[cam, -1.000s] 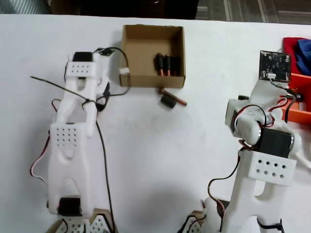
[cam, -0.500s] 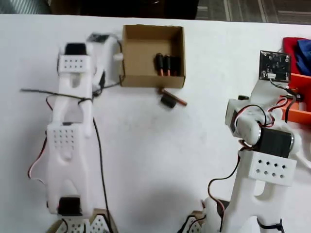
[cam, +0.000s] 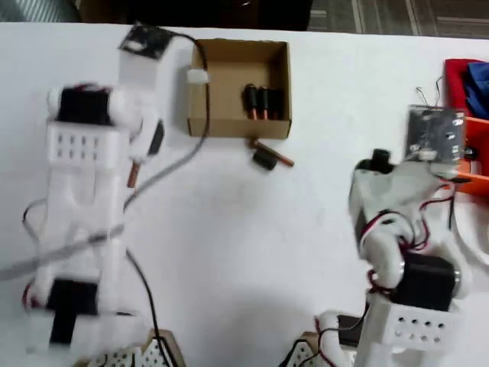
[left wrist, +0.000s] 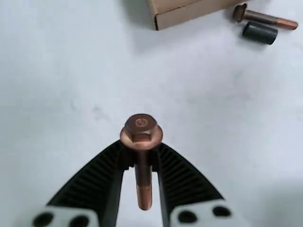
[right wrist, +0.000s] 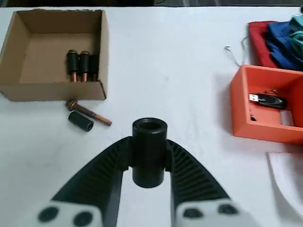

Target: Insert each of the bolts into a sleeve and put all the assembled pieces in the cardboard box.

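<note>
Bright, even, diffuse light washes the white table (cam: 252, 206) almost to glare. Shadows are soft and faint: one beside the cardboard box (left wrist: 189, 12), another toward the table's near edge.

copper bolt (left wrist: 141, 135), blk sleeve (right wrist: 149, 153), brown cardboard box (right wrist: 52, 91), orange bin (right wrist: 265, 135)

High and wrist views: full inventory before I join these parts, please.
cardboard box: 1, brown, far side of table
assembled pieces: apparently 3, black and copper, inside the box
loose bolt: 1, copper, on table beside the box
loose sleeve: 1, black, next to that bolt
orange bin: 1, table's right edge, holding a USB stick
cloth: red and blue, behind the bin
left hand: 1, shut on copper bolt
right hand: 1, shut on black sleeve
</note>
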You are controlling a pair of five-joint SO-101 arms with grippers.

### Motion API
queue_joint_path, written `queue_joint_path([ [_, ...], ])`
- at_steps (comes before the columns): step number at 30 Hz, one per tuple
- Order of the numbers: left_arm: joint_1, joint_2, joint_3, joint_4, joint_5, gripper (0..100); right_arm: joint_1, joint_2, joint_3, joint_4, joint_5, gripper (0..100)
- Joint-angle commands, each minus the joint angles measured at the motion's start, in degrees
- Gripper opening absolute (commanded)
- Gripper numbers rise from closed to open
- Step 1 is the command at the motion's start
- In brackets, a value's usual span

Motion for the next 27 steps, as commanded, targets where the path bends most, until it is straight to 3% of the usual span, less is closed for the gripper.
queue_joint_path([
  [1, 0.44, -14.24, 4.35, -3.25, -0.09, 3, -5.93, -2.51, 4.92, -3.38, 0.0, 2.0],
  [10, 0.53, -35.25, 23.96, -13.36, 0.09, 3, -13.05, -7.34, 9.76, -5.76, 0.0, 2.1],
  [17, 0.97, -53.01, 43.47, -34.46, 0.44, 3, -14.64, -17.36, 17.58, -12.88, 0.0, 2.1],
  [20, 1.93, -60.48, 52.62, -48.18, 7.56, 3, -14.9, -24.04, 24.09, -21.14, -0.44, 2.1],
  [25, 5.8, -70.15, 63.87, -66.37, 29.36, 3, -22.29, -36.18, 39.38, -39.87, -0.53, 2.1],
  [27, 9.05, -70.59, 65.27, -69.98, 31.3, 3, -26.07, -40.4, 43.96, -43.82, -0.53, 2.1],
])
